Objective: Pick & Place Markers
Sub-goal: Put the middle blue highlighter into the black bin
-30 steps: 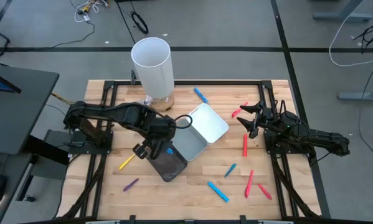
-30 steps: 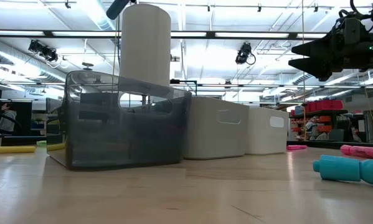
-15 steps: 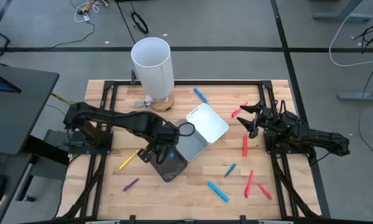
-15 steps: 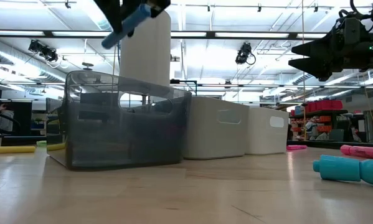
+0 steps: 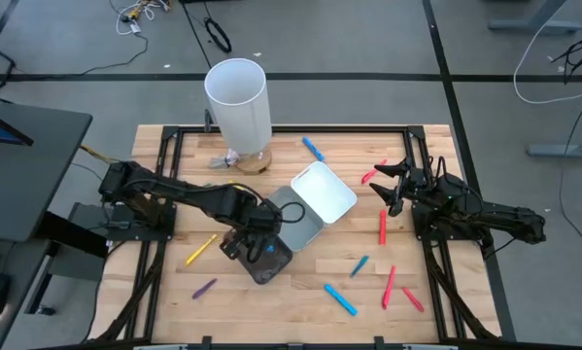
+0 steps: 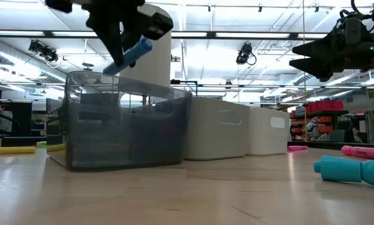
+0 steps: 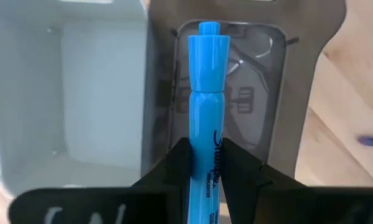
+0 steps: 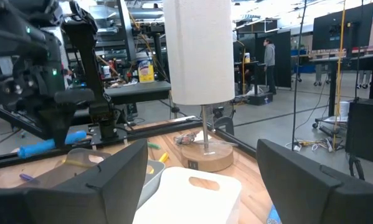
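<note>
A blue marker [image 7: 208,106] is clamped between the narrowly closed fingers of the left gripper [image 5: 255,247] and is held in the air directly above the dark translucent tray [image 5: 263,257]. In the low view this marker [image 6: 128,55] is seen tilted, just over the tray's upper rim [image 6: 127,84], without touching it. In the left wrist view the tray's bottom [image 7: 248,99] is seen behind the marker, and the grey tray [image 7: 68,93] lies just beside it.

The three trays stand in a touching diagonal row near the middle of the wooden surface [image 5: 300,301]: the dark one, the grey one [image 5: 295,222] and the white one [image 5: 325,191].

The other markers are scattered on the surface. A yellow one [image 5: 200,251] and a purple one [image 5: 205,288] are seen on the left side of the dark tray. A blue one [image 5: 313,148] lies near the tall white cylinder [image 5: 238,100]. Two blue ones [image 5: 359,265] [image 5: 340,298] and several red ones [image 5: 383,227] [image 5: 389,286] [image 5: 412,298] lie on the right part of the surface, and a red one [image 5: 372,175] lies near the right gripper.

The right gripper [image 5: 386,188] is held above the right side of the surface, its fingers spread wide, with nothing between them.
</note>
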Robot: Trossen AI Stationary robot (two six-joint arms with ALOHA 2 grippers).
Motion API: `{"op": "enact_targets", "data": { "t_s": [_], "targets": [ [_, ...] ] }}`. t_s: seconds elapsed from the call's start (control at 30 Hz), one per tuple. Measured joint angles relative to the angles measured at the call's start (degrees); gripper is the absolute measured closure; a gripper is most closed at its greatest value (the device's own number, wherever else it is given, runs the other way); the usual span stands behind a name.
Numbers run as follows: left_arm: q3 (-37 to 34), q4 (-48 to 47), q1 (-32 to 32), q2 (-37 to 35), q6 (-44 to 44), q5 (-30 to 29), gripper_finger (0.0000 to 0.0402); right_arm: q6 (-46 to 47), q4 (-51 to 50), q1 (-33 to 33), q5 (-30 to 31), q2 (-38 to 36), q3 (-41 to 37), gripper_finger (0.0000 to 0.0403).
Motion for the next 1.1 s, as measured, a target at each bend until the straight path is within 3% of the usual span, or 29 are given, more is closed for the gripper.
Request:
{"op": "enact_targets", "data": {
  "t_s": [0.67, 1.1],
  "targets": [
    [-2.1, 3.1, 0.7, 9.5, 4.3, 0.0, 0.0333, 0.0, 0.0, 0.0, 0.0, 0.0, 0.0, 0.0101],
    [-10.6, 15.1, 0.2, 9.4, 5.8, -2.3, 0.0333, 0.0, 0.0, 0.0, 0.0, 0.0, 0.0, 0.0101]
  ]
}}
